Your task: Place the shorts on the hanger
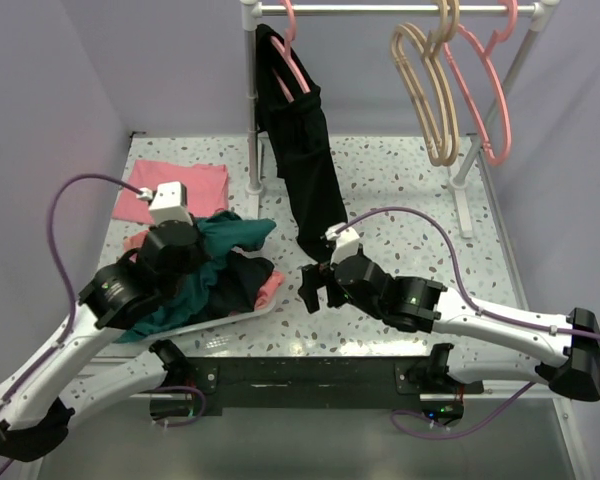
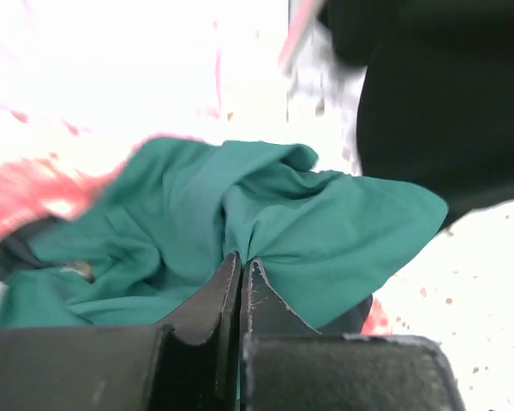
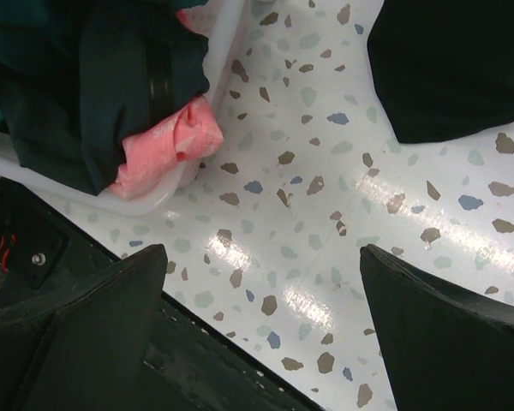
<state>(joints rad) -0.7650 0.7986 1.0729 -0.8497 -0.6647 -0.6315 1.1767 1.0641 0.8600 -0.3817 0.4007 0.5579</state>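
The teal-green shorts (image 1: 242, 234) hang crumpled over a clothes pile at the left. My left gripper (image 1: 205, 245) lifts the shorts up from the pile. In the left wrist view its jaws are pressed together with a fold of the shorts (image 2: 325, 231) pinched at the tips of the left gripper (image 2: 242, 259). The tan hanger (image 1: 426, 92) hangs on the rail at the back right, far from both arms. My right gripper (image 1: 315, 285) hovers low over the table right of the pile. Here the right gripper (image 3: 261, 250) stands wide open with only speckled table between its fingers.
The pile sits in a white tray (image 1: 242, 317), with dark clothing (image 3: 94, 94) and a pink cloth (image 3: 167, 150) at its rim (image 3: 154, 201). A long black garment (image 1: 305, 150) hangs from a pink hanger (image 1: 295, 55). More pink hangers (image 1: 482, 90) hang beside the tan one. A pink cloth (image 1: 175, 190) lies at the back left.
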